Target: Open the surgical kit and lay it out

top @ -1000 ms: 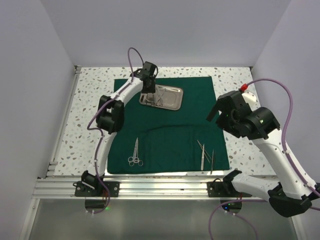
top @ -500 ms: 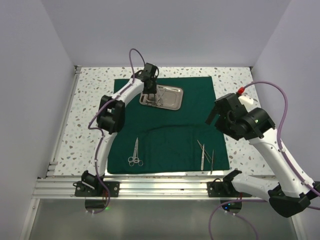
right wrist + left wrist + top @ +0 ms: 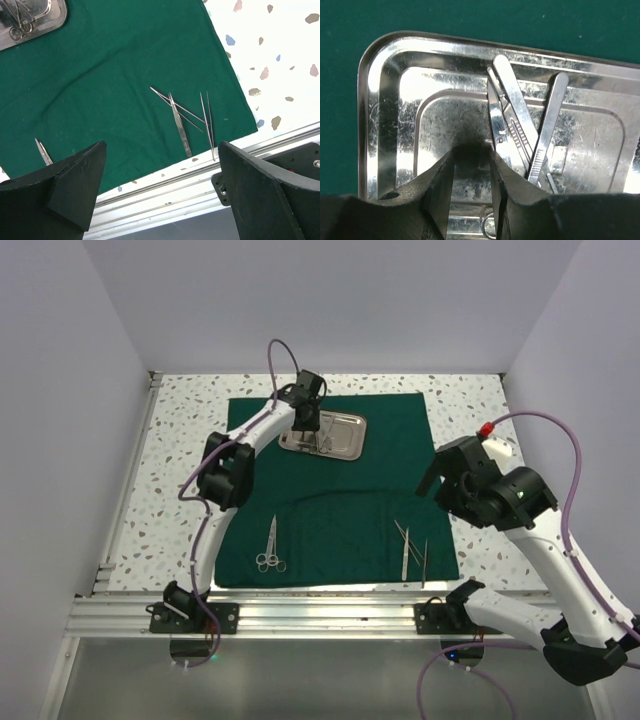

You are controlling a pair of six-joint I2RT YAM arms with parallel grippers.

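Observation:
The dark green cloth (image 3: pixel 330 510) lies spread flat on the table. The steel tray (image 3: pixel 345 448) sits on its far part. My left gripper (image 3: pixel 308 430) is down inside the tray (image 3: pixel 375 100), jaws a narrow gap apart, with mostly tray floor between them. Flat silver instruments (image 3: pixel 517 125) lie just right of its fingers, and a ring handle (image 3: pixel 490 225) shows low in the gap. Ring-handled scissors (image 3: pixel 270 545) lie on the cloth's front left. Tweezers (image 3: pixel 405 550) lie at the front right. My right gripper (image 3: pixel 432 468) hovers wide open and empty above the tweezers (image 3: pixel 180 127).
An aluminium rail (image 3: pixel 320 612) runs along the table's near edge, just past the cloth's front edge (image 3: pixel 165 172). Speckled tabletop (image 3: pixel 270 60) shows right of the cloth. White walls enclose the left, back and right sides.
My left gripper has shifted a little to the right over the tray. My right arm has drifted slightly toward the near edge, still open.

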